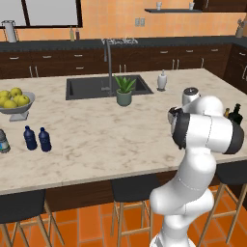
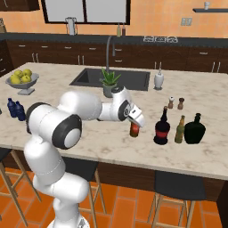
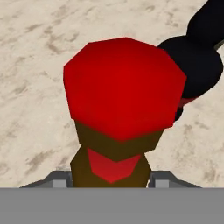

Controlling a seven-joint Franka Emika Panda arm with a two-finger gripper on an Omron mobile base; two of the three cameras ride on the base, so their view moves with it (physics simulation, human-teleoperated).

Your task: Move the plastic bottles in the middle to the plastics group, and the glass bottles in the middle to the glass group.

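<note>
In the left base view, two small dark blue bottles (image 1: 37, 139) are standing side by side near the left edge of the surface (image 1: 96, 130), just beside a greyish clear bottle (image 1: 3, 141); that makes three in the plastics group.

In the right base view, the hand (image 2: 136, 121) is sitting over the slim brown bottle (image 2: 134, 129) in the middle. To its right, the round black bottle (image 2: 162, 127) is standing just beside the two glass-group bottles, one amber (image 2: 180, 129) and one broad and dark (image 2: 195, 129). Two shakers (image 2: 176, 103) are standing behind them.

In the hand view, the brown bottle's red cap (image 3: 124, 87) is looming large, with the fingers (image 3: 59, 178) flanking its body. Whether they are clenching it, I cannot tell. The step in hand seems to be taking this bottle; next it needs a firm grasp, a lift, and a carry right.
</note>
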